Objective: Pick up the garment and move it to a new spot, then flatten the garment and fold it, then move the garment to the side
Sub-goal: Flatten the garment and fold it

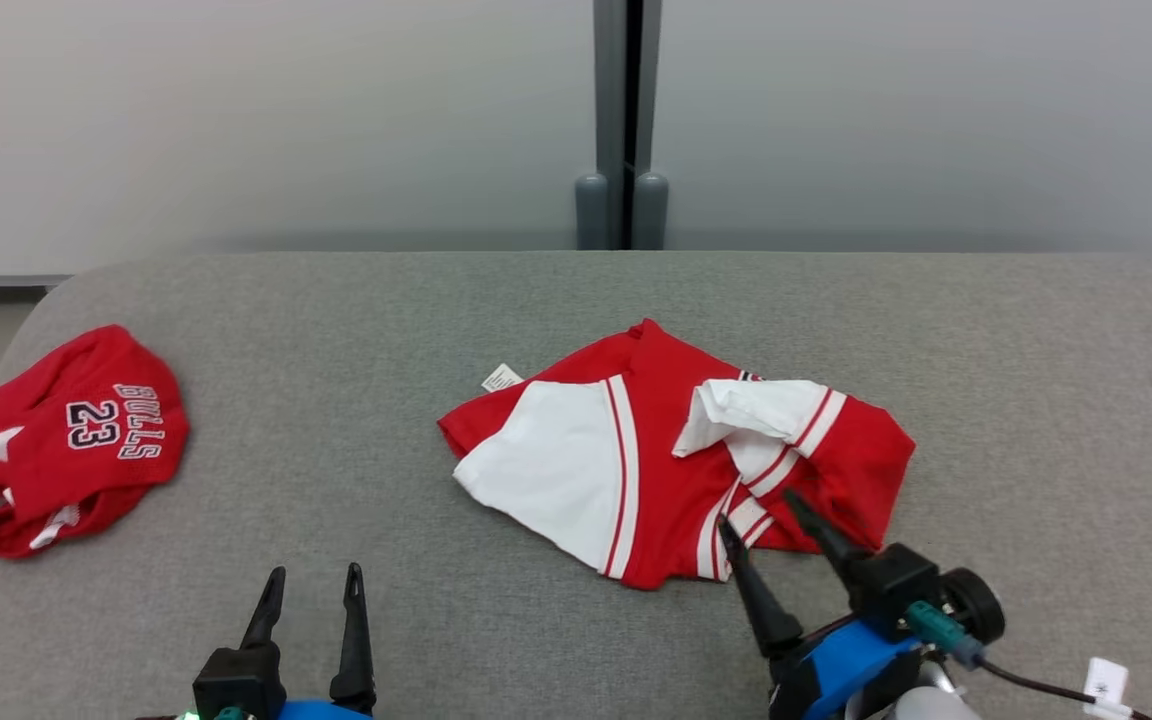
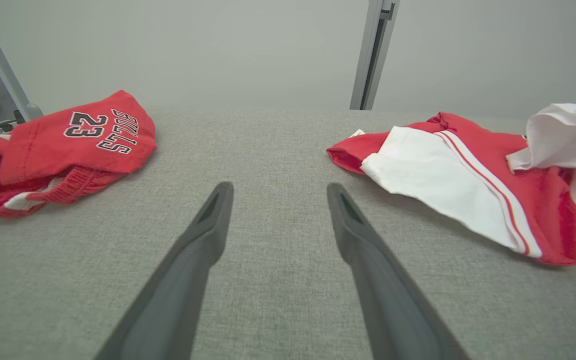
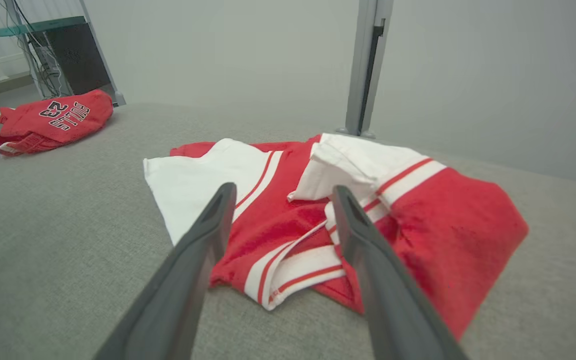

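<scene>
Lowest in the head view, the left gripper gapes empty over the grey surface; the right gripper, equally wide, holds nothing, poised at the lower edge of the garment, mid-frame. Shorts lie far left; pale wall and post above. Left wrist view: garment right, shorts upper left. Right wrist view: garment centre, cabinet upper left.

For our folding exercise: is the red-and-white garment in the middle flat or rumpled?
Rumpled: the garment has a white flap bunched over its red cloth.
</scene>
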Controlling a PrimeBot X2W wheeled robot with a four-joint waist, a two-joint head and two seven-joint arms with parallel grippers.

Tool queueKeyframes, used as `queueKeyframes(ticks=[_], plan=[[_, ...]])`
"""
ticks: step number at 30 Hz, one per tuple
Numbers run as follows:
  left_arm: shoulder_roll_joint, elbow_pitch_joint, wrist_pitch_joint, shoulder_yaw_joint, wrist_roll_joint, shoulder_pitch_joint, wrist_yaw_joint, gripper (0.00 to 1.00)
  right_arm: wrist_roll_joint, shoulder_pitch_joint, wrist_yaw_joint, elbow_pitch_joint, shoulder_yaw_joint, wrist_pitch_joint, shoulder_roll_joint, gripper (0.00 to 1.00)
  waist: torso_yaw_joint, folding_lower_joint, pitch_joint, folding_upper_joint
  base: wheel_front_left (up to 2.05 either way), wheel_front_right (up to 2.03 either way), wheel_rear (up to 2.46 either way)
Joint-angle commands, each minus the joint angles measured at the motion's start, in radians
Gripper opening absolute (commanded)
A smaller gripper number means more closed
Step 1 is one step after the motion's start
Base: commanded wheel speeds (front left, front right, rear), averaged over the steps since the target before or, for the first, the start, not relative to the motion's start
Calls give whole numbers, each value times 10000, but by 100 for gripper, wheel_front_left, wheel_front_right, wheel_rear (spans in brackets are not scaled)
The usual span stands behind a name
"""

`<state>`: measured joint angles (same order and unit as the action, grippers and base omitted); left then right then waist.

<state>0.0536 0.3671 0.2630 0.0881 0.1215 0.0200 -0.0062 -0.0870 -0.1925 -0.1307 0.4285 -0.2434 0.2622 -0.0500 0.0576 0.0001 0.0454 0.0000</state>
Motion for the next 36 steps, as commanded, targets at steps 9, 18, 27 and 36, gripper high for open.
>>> queueKeyframes(ticks=[9, 18, 27, 36], plan=[[-31, 191, 27, 210, 102, -330, -100, 100, 104, -965, 1, 2217, -1737, 41, -34, 100, 1322, -1, 686, 0, 0, 0, 0], [-32, 137, 27, 440, 313, -511, -18, 100, 578, -1629, 1, 3901, -1831, 34, -24, 83, 1733, -1, 1067, 0, 0, 0, 0], [-30, 156, 27, 399, 289, -581, -27, 100, 933, -1563, 1, 3195, -1289, 28, -24, 0, 1212, -1, 1035, 0, 0, 0, 0], [-29, 220, 27, 476, 377, -325, -48, 100, 1490, -164, 1, 1171, 261, 27, -719, 0, 66, -1, 594, 0, 0, 0, 0]])
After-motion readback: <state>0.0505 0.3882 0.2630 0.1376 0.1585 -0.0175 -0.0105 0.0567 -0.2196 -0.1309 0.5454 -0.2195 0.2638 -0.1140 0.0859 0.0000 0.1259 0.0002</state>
